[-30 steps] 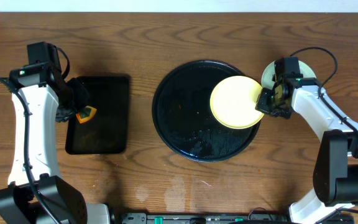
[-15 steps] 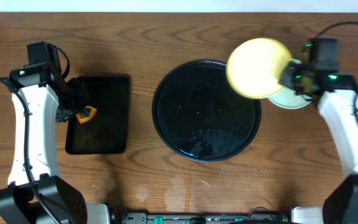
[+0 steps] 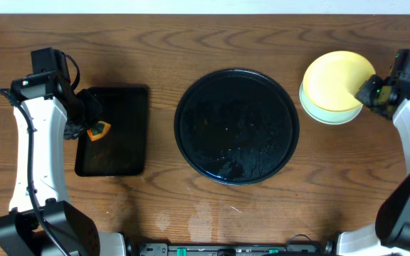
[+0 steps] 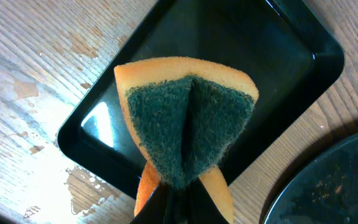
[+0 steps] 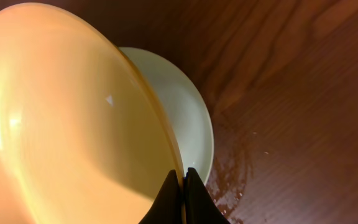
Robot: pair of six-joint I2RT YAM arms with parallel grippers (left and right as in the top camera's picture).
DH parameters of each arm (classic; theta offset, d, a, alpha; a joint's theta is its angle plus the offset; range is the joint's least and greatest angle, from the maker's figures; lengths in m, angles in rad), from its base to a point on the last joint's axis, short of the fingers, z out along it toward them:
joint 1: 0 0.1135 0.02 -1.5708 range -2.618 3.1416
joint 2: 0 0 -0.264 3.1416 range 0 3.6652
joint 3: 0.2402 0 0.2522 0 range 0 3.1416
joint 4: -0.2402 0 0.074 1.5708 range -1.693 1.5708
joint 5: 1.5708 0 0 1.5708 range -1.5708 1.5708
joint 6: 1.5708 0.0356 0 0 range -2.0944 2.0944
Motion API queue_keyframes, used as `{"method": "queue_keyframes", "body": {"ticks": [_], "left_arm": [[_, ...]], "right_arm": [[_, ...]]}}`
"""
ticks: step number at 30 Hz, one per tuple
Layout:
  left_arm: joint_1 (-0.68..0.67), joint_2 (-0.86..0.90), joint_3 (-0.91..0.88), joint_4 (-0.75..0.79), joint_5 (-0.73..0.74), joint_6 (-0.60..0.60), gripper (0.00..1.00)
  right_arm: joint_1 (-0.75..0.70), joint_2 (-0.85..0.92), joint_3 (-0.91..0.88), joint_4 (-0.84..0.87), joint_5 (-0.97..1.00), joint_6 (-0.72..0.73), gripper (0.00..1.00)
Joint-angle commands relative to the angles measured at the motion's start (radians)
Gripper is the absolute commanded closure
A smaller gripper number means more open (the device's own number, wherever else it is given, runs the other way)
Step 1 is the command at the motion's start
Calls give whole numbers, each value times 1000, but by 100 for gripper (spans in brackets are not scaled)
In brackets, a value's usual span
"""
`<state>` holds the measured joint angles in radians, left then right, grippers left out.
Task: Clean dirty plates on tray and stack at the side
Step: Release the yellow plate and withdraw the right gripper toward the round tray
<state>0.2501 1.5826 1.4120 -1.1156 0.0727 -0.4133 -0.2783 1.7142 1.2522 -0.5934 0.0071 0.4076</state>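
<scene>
The round black tray (image 3: 235,126) sits mid-table with no plate on it. At the right, my right gripper (image 3: 367,94) is shut on the rim of the pale yellow plate (image 3: 337,80), holding it tilted just above a pale mint plate (image 3: 326,114) that rests on the table. In the right wrist view the yellow plate (image 5: 67,118) fills the left, the mint plate (image 5: 188,118) shows behind it, and the gripper (image 5: 183,186) pinches the yellow rim. My left gripper (image 3: 91,129) is shut on an orange and green sponge (image 4: 188,124) over the small rectangular black tray (image 4: 272,56).
The rectangular black tray (image 3: 119,131) lies at the left beside my left arm. Wet patches mark the wood by the mint plate (image 5: 232,174) and beside the small tray (image 4: 92,180). The round tray's edge (image 4: 328,180) shows in the left wrist view.
My right gripper has lifted the yellow plate off the round tray and carried it right, over the mint plate. The left arm and sponge have not moved.
</scene>
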Motion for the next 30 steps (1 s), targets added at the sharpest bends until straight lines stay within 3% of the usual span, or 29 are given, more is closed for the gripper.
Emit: {"method": "queue_keyframes", "body": {"ticks": [1, 4, 6, 10, 13, 15, 18, 22, 25, 30], "left_arm": [[4, 5, -6, -2, -5, 17, 92], [4, 5, -6, -2, -5, 17, 92], [4, 5, -6, -2, -5, 17, 92], [4, 5, -6, -2, -5, 17, 93], [4, 5, -6, -2, -5, 17, 92], [4, 5, -6, -2, -5, 17, 93], [4, 5, -6, -1, -5, 17, 92], [4, 5, -6, 3, -5, 17, 92], [4, 6, -7, 10, -4, 17, 92], [2, 15, -50, 81, 18, 17, 92]], "right_arm": [[1, 53, 8, 17, -21, -11, 99], [1, 80, 8, 19, -18, -12, 99], [1, 82, 8, 24, -15, -13, 88], [1, 69, 11, 25, -27, -24, 81], [1, 40, 19, 14, -106, -69, 58], [3, 10, 26, -6, -165, -77, 37], [17, -56, 30, -29, -261, -106, 23], [60, -167, 30, -59, -381, -142, 17], [124, -243, 30, -80, -431, -163, 7], [264, -291, 30, -91, -430, -162, 5]]}}
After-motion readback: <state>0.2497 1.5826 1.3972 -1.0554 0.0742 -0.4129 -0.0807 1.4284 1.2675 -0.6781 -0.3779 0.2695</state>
